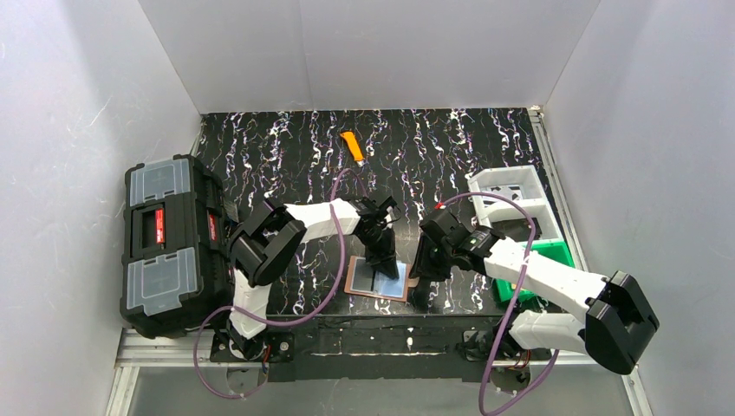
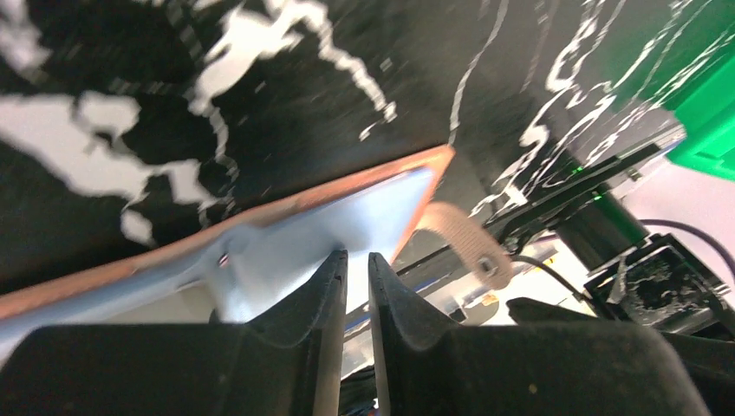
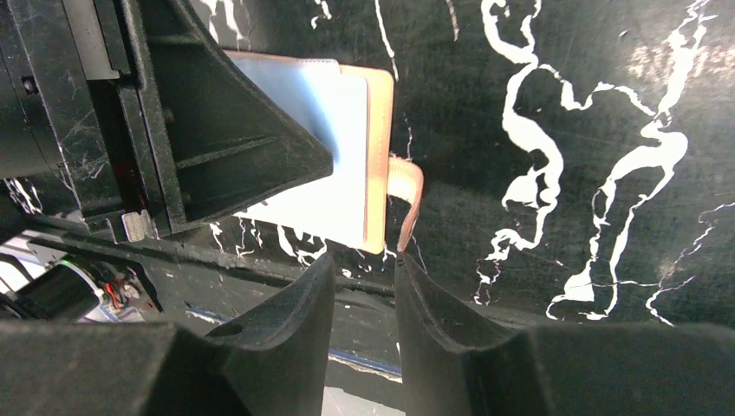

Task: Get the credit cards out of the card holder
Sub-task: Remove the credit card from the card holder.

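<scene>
The brown card holder [image 1: 357, 279] lies flat near the table's front edge, with a pale blue-grey credit card [image 1: 390, 282] showing on its top face. My left gripper [image 1: 384, 264] points down onto that card [image 2: 364, 212]. Its jaws are a narrow slit apart, with nothing between them. In the right wrist view a left finger [image 3: 234, 130] rests over the card [image 3: 342, 113]. My right gripper [image 3: 362, 260] is open at the holder's right corner [image 3: 379, 173]. The holder's side tab [image 3: 407, 186] touches the tip of one right finger.
A big black toolbox [image 1: 165, 247] fills the left side. An orange utility knife [image 1: 351, 146] lies at the back. A white divided tray [image 1: 511, 195] and a green bin [image 1: 550, 256] stand at the right, close behind my right arm.
</scene>
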Controlling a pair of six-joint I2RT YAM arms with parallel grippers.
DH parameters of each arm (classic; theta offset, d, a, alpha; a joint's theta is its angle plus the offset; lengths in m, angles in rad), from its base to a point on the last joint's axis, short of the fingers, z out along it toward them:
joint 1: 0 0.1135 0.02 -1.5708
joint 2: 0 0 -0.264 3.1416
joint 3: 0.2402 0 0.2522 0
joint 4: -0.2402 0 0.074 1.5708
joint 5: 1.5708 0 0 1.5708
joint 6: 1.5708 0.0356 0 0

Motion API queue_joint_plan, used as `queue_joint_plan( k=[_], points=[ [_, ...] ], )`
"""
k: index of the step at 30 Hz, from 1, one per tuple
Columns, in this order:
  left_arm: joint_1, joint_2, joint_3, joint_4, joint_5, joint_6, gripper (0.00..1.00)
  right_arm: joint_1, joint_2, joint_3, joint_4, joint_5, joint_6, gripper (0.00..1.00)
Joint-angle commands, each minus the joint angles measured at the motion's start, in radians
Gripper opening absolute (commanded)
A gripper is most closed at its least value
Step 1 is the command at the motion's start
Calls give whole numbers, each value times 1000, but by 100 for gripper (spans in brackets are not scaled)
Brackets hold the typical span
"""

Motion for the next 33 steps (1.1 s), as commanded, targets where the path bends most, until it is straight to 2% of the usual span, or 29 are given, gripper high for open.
queue_joint_plan(
  k=[1,10,18,29,33],
  points=[
    [-6,67,61,29,-65,-36,15,-42,-19,-11,36,-28,-31,39],
    [-5,33,99,-30,-71,24,15,-66,25,28,65,-94,-76,39],
    [7,-81,102,-134,-130,133,17,-66,37,34,105,-132,-63,39],
    [48,-186,51,-203,-171,218,18,-63,75,37,226,-219,-7,38],
    [100,-240,12,-222,-189,241,19,-39,152,78,289,-252,23,37]
  ],
)
